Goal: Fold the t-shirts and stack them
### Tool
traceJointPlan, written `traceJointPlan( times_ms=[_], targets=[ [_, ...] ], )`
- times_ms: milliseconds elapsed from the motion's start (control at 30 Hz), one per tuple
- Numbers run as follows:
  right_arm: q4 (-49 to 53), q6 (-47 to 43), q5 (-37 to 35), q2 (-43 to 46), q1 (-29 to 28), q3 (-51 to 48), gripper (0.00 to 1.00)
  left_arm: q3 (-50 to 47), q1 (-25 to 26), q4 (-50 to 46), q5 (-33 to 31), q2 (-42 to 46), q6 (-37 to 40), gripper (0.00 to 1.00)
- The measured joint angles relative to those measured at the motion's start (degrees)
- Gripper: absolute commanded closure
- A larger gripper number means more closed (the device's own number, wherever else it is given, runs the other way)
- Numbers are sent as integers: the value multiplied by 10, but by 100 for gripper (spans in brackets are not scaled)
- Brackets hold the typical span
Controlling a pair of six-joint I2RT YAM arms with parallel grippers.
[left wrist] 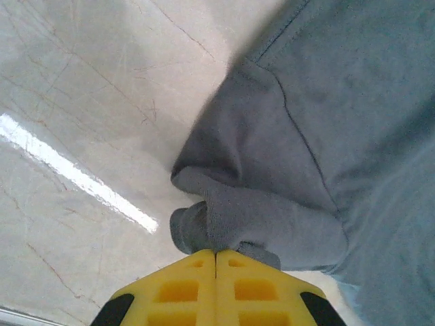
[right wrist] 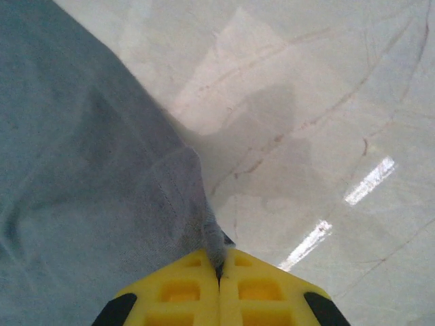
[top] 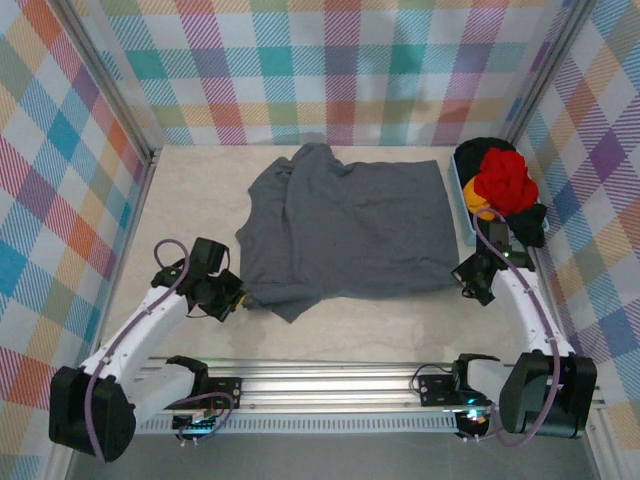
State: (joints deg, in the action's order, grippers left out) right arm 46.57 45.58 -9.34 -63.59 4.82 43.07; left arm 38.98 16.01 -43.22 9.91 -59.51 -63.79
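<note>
The step in hand looks like the flattening out of the grey shirt (top: 350,225), which lies spread over the middle of the table (top: 200,190), its far-left part rumpled and its near edge facing the arms. The left gripper (top: 228,297) sits at the shirt's near-left corner. In the left wrist view its yellow fingers (left wrist: 183,288) are pressed together on a bunched lump of grey cloth. The right gripper (top: 470,282) sits at the near-right corner. In the right wrist view its fingers (right wrist: 180,288) are likewise closed, pinching a thin tip of the hem. Both corners are therefore held and the cloth lies low on the table.

The next move probably calls for both grippers to open and let go of the near corners, leaving the shirt spread. The right grip catches very little cloth and could slip, while the left holds a wad that may leave a crease.

The red shirt (top: 505,178), yellow shirt (top: 483,211) and black shirt (top: 528,225) are heaped in a pale bin (top: 462,200) at the table's far-right corner, not yet folded.

The table is pale, glossy and marble-veined, with streaks of light reflected on it. Walls (top: 330,70) of pastel plaid close it in on three sides, and a metal rail (top: 330,385) runs along the near edge.
</note>
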Motion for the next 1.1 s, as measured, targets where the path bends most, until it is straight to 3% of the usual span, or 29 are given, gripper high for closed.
traceJointPlan(
  times_ms=[133,167,233,267,300,333,467,567,667,767,833,1000,1100],
  targets=[
    [-4,2,9,-3,0,-3,97,7,0,-7,-35,-4,23,99],
    [-6,2,13,-3,0,-3,88,11,0,-10,-49,-3,29,84],
    [-10,2,29,-7,0,-3,68,22,0,-22,-75,-2,40,43],
    [-13,2,41,-10,1,-3,61,29,0,-32,-88,-2,45,20],
    [-13,1,54,-14,1,-2,58,39,0,-44,-103,-2,49,2],
    [-12,0,65,-17,1,1,55,49,0,-56,-115,-2,52,0],
    [-4,-2,93,-14,1,36,49,118,-9,-84,-152,0,82,5],
    [-5,-7,103,-1,1,70,52,192,-31,-82,-150,-43,115,18],
    [-29,-26,132,0,1,83,59,276,-57,-52,-118,-144,148,34],
    [-60,-47,181,-17,1,83,62,374,-68,-13,-85,-291,181,60],
    [-80,-62,212,-39,0,84,62,459,-70,2,-63,-401,201,68],
    [-102,-96,254,-96,-4,97,63,704,-70,-2,-42,-654,244,64],
    [-111,-107,264,-124,-14,112,63,800,-72,-22,-37,-751,251,64]
  ],
)
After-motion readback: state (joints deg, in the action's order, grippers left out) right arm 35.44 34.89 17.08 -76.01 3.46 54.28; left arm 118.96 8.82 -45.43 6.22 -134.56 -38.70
